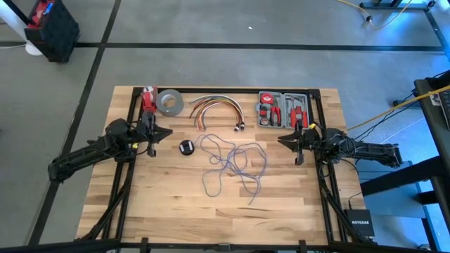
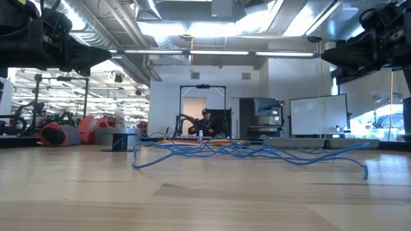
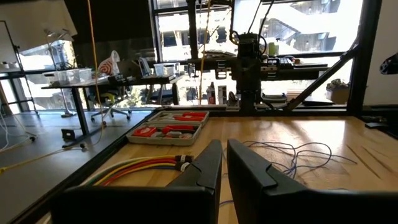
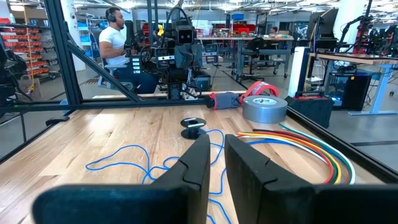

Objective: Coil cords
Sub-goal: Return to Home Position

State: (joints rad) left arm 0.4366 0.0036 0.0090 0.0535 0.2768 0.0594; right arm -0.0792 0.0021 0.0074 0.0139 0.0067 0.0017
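Observation:
The cords (image 1: 232,165) are one thin bluish wire lying in a loose tangle of loops on the middle of the wooden table (image 1: 162,204). In the low view they (image 2: 244,151) rise in low arcs off the boards. My left gripper (image 1: 167,133) hovers level at the table's left side, shut, pointing at the tangle (image 3: 292,152). My right gripper (image 1: 281,140) hovers level at the right side, slightly open, facing the tangle (image 4: 143,162). Neither touches anything. Each wrist view shows its own fingers (image 3: 224,168) (image 4: 216,165) nearly together.
Along the far edge lie a grey tape roll (image 1: 170,102), an arched bundle of orange, red and white cables (image 1: 218,109) and an open tool case (image 1: 283,110). A small black round object (image 1: 186,147) sits left of the tangle. A person (image 4: 118,43) sits beyond the table.

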